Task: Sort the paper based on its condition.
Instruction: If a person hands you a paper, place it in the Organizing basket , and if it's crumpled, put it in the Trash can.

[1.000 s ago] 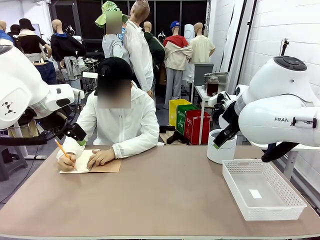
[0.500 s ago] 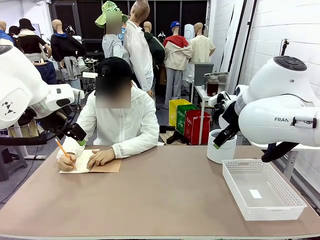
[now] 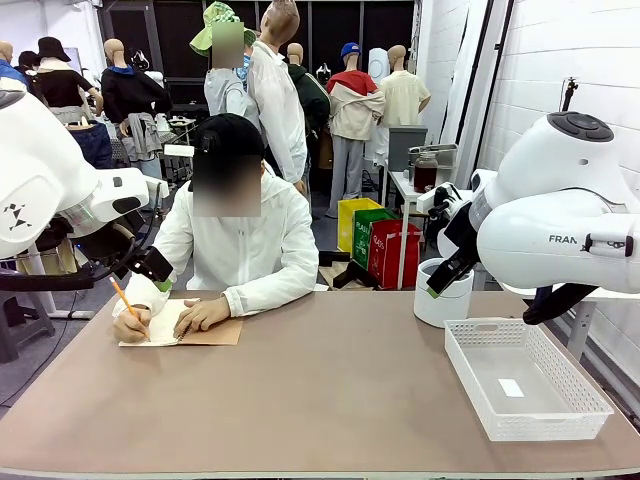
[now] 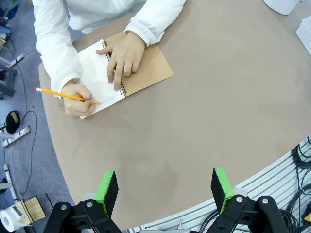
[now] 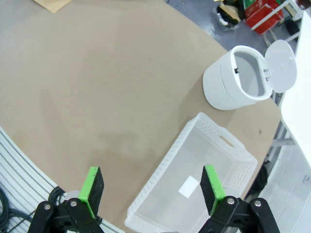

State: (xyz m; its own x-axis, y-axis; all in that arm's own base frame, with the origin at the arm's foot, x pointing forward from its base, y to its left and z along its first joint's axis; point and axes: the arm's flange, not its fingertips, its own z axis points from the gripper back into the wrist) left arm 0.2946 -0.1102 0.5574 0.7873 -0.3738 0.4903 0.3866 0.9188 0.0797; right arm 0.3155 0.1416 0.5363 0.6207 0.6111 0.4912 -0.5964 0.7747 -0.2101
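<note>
Loose paper is out of view. A person at the far left of the table writes with an orange pencil (image 4: 63, 93) on the white page of a spiral notebook (image 3: 190, 325) (image 4: 146, 68), which has a brown cover. The other hand lies flat on the notebook. My left gripper (image 4: 164, 182) hangs open high above the table's near left part, with nothing between its green pads. In the front view it (image 3: 150, 268) sits just left of the person's arm. My right gripper (image 5: 151, 183) is open and empty above the white basket's near end, and also shows from the front (image 3: 447, 268).
A white perforated basket (image 3: 467, 368) (image 5: 160, 179) stands at the right with a small white label on its floor. Behind it is a round white bin (image 3: 443, 300) (image 5: 223, 92) with its flip lid up. The table's middle is bare brown surface.
</note>
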